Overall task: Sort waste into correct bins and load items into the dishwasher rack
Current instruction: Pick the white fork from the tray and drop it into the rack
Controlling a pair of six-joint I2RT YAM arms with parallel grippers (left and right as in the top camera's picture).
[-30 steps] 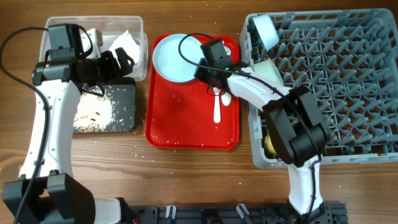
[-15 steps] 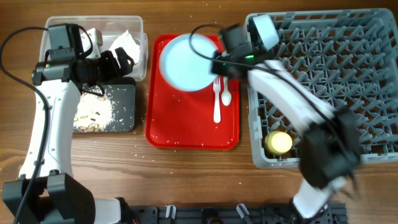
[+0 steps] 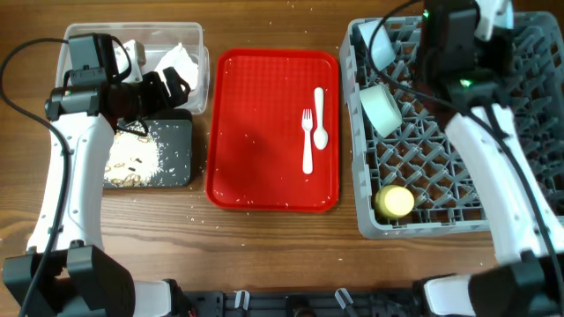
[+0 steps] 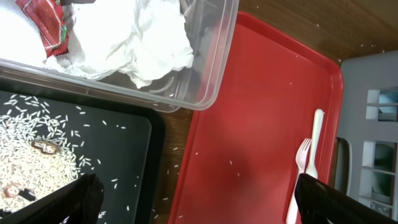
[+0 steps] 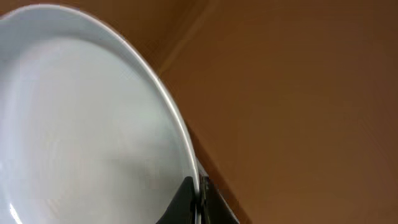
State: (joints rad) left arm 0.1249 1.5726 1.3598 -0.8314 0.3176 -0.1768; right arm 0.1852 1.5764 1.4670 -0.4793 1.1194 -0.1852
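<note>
Plate (image 5: 81, 124) grasped at rim by right end effector (image 5: 198, 202), left end effector (image 4: 196, 196) released and empty

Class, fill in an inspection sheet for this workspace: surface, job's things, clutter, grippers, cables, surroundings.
Surface: wooden table.
Job's things: plate in right gripper; fork, spoon on red tray; cup, mint bowl, blue bowl in rack; napkin, wrapper in tub; rice in black tray.
Clutter: stray grains on table and red tray.
Grippers: left gripper open over tub's edge; right gripper shut on plate rim.
Cables: black cable loops off each arm.
Surroundings: black frame at near edge; else nothing seen.
</note>
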